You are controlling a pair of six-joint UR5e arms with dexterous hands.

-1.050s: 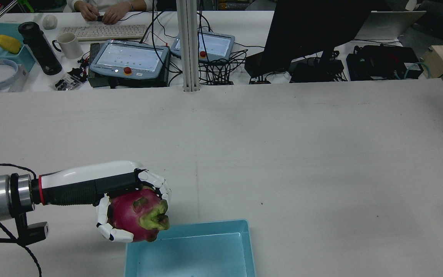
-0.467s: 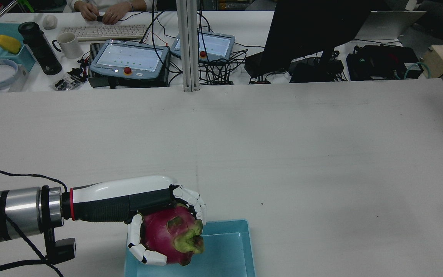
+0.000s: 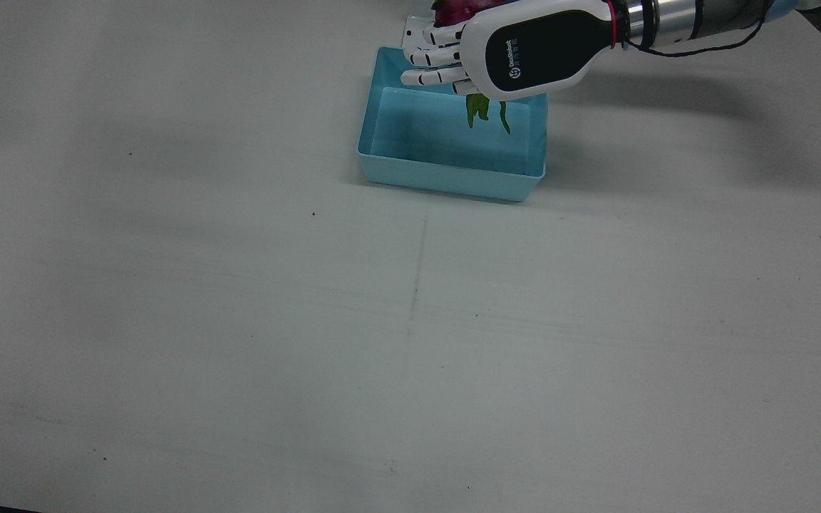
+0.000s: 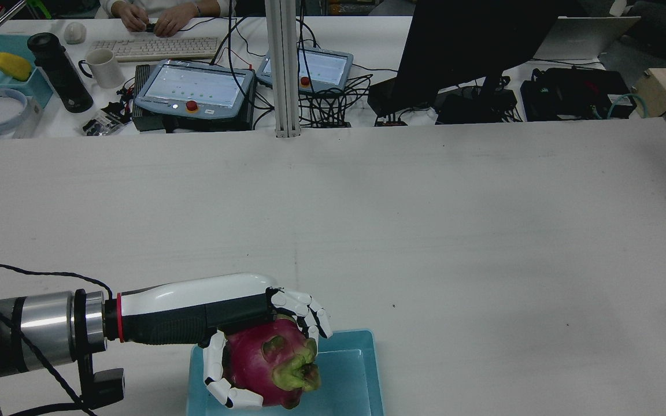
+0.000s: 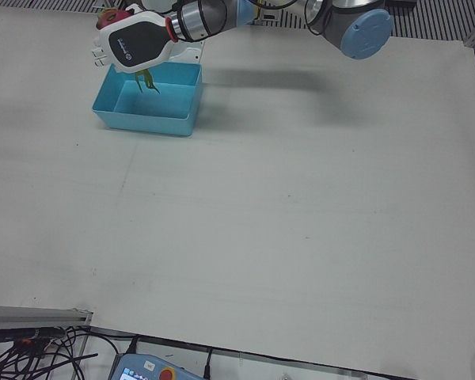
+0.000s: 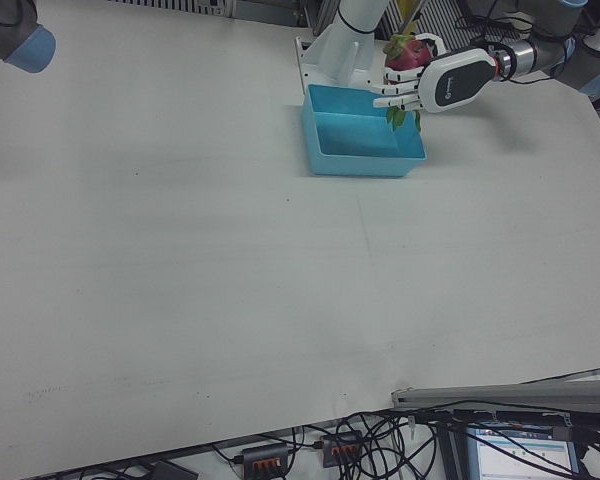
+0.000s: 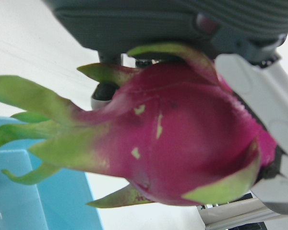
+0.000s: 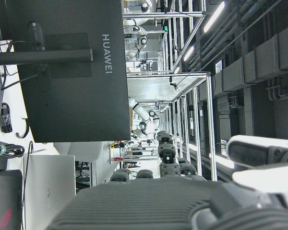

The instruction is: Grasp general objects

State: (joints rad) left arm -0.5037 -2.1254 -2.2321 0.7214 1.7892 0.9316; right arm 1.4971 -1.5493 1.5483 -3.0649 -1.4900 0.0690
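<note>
My left hand (image 4: 240,323) is shut on a pink dragon fruit (image 4: 269,370) with green scales and holds it above the left part of a light-blue bin (image 4: 356,375). In the front view the hand (image 3: 517,50) hangs over the bin's far rim (image 3: 446,171), with the fruit's green leaves dangling into it. The left hand view shows the fruit (image 7: 182,143) close up between the fingers. The right hand view shows only part of my right hand (image 8: 182,201), pointing level and away from the robot; its fingers are mostly out of sight.
The bin stands at the robot's edge of the white table (image 3: 410,320). Beyond the table's far edge are teach pendants (image 4: 197,86), a monitor (image 4: 460,52), cables and a person at a keyboard.
My left hand has carried the dragon fruit to the right and nearer the robot's edge, from beside the bin's corner to over the bin.
</note>
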